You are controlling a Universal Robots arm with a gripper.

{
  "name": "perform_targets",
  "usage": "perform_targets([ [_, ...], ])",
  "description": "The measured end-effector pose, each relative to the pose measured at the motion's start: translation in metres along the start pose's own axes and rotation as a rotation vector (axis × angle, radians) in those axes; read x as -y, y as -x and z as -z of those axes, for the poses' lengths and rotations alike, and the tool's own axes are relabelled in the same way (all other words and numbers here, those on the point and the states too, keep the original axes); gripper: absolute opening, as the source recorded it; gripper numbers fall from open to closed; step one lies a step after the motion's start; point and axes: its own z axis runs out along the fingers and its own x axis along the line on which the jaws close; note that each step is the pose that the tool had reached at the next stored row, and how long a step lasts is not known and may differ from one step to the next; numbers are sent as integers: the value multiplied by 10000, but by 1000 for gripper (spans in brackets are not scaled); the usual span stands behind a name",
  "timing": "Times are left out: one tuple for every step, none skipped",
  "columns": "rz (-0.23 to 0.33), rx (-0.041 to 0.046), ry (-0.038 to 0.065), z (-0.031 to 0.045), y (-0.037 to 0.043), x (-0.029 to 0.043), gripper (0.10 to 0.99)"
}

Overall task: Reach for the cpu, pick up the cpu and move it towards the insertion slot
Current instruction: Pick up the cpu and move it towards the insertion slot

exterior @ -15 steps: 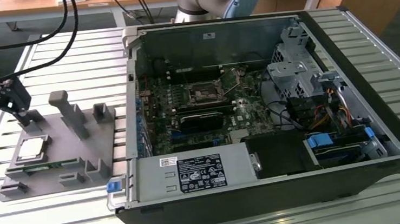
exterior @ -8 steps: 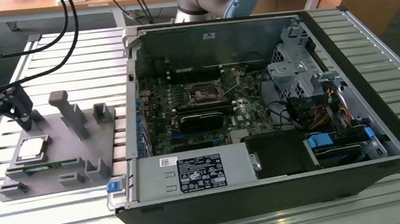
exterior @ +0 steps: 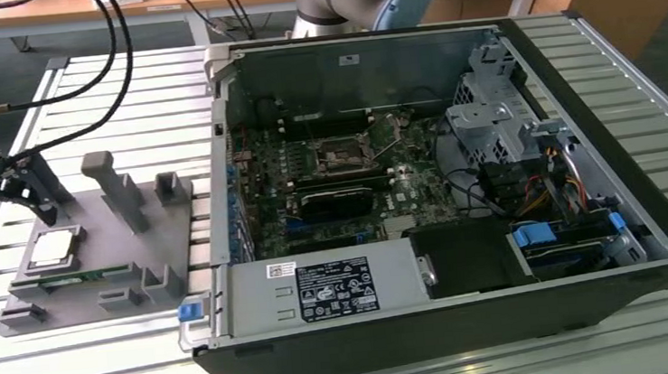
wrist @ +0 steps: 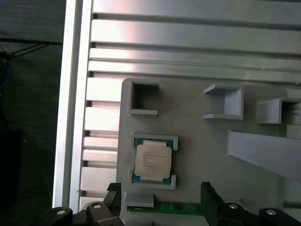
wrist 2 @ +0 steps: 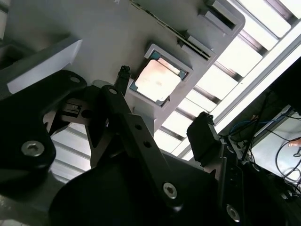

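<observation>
The cpu (exterior: pixel 55 247), a flat square chip with a silvery top, lies in its corner holder on the grey fixture plate (exterior: pixel 116 260), at the exterior view's left. Both wrist views show the cpu (wrist 2: pixel 157 80) (wrist: pixel 153 160) lying flat. My gripper (exterior: pixel 26 191) hovers above and just behind the chip, apart from it. In both wrist views the gripper (wrist: pixel 160 195) (wrist 2: pixel 162 101) is open, its black fingertips (wrist: pixel 113 194) spread wider than the chip with nothing between them. The insertion slot (exterior: pixel 341 156) is a square black socket with a silver frame on the motherboard inside the open case.
The open computer case (exterior: pixel 627 216) stands right of the fixture, with a power supply (exterior: pixel 307 294) at its near wall and a black finned block (exterior: pixel 335 196) below the socket. A green circuit strip (exterior: pixel 70 281) lies beside the cpu. Grey posts (exterior: pixel 110 184) rise from the fixture. Cables (exterior: pixel 116 52) hang at upper left.
</observation>
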Motion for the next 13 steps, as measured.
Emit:
perform_targets([
  [0,-1,0,-18,-1,1,765],
  [0,0,0,-36,-2,1,765],
  [-1,1,0,-54,-3,2,765],
  [-1,0,0,-73,-3,3,765],
  [-1,-1,0,-91,-4,3,765],
  [-1,0,0,-109,-4,4,765],
  [-1,0,0,-127,-5,5,765],
  [-1,-1,0,-145,-6,5,765],
  [0,0,0,-164,-6,6,765],
  [-1,0,0,-181,-6,6,765],
  [0,0,0,-200,-6,5,765],
  [-2,1,0,-218,-7,1,765],
  [-2,0,0,-238,-7,-4,765],
])
